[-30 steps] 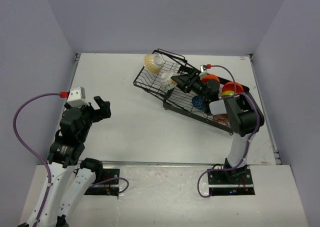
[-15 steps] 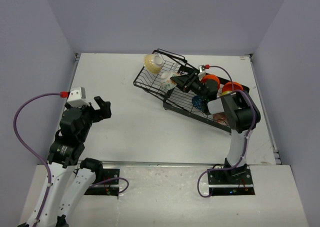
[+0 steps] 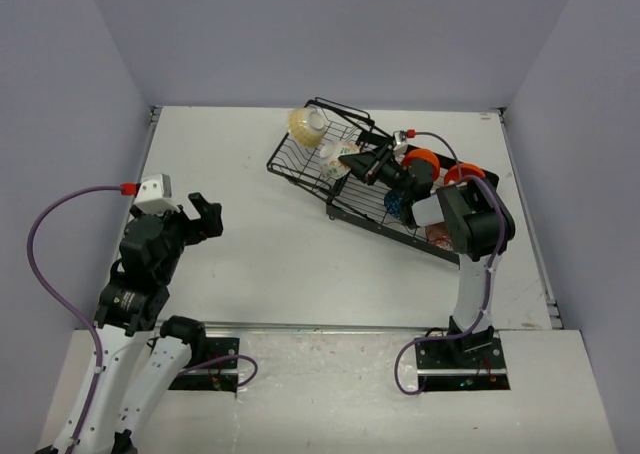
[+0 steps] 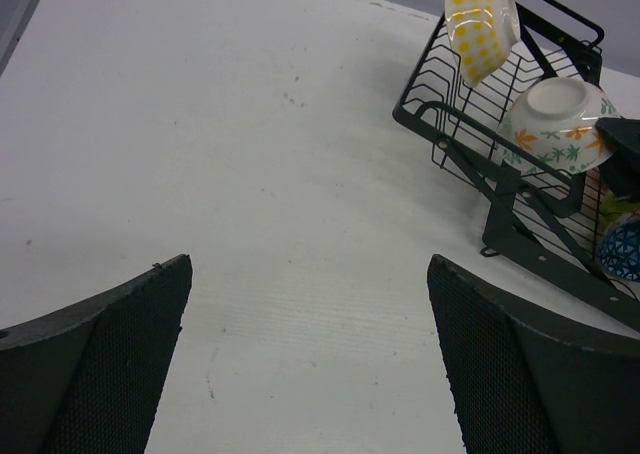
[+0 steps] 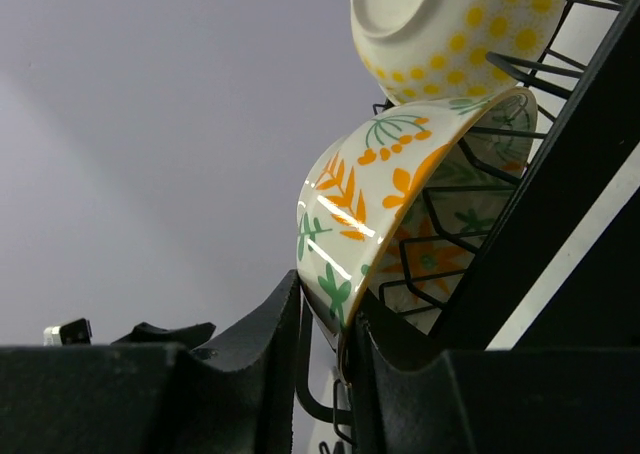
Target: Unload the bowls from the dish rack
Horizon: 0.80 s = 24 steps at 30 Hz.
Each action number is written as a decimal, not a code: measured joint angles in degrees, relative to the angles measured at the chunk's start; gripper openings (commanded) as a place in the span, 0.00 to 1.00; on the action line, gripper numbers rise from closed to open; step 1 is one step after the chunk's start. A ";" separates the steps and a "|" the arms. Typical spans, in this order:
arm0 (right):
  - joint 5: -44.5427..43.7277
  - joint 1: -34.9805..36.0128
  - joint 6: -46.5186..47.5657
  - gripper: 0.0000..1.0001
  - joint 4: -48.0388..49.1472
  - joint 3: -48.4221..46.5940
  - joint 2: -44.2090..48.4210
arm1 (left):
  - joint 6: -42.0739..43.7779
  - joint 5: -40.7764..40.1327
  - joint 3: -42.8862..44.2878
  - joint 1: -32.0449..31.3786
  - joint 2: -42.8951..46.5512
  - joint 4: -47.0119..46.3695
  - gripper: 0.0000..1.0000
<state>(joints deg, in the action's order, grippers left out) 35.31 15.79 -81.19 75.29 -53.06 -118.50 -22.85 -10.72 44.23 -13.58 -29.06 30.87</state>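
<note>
The black wire dish rack lies slanted at the back right of the table. My right gripper reaches into it and is closing on the rim of the white floral bowl, one finger inside and one outside; in the right wrist view the gripper straddles the bowl's lower edge. The cream-yellow dotted bowl leans at the rack's far end, just above the floral bowl. Orange bowls, a blue patterned bowl and a brownish pink bowl sit further right, partly hidden by the arm. My left gripper is open and empty at the left.
The left wrist view shows bare white table between the open fingers, with the rack, dotted bowl and floral bowl at upper right. Grey walls enclose the table on three sides.
My right arm has shifted slightly left and back, and its gripper is now closing on the floral bowl's rim. The left arm has not moved.
</note>
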 measured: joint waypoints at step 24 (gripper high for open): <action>1.77 0.39 -1.97 0.00 0.96 -2.51 -0.39 | -0.02 0.00 0.00 0.00 0.11 0.00 1.00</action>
<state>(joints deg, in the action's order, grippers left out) 37.08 16.19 -83.15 76.25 -55.57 -118.89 -22.87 -10.72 44.23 -13.58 -28.95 30.87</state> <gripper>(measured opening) 0.126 0.997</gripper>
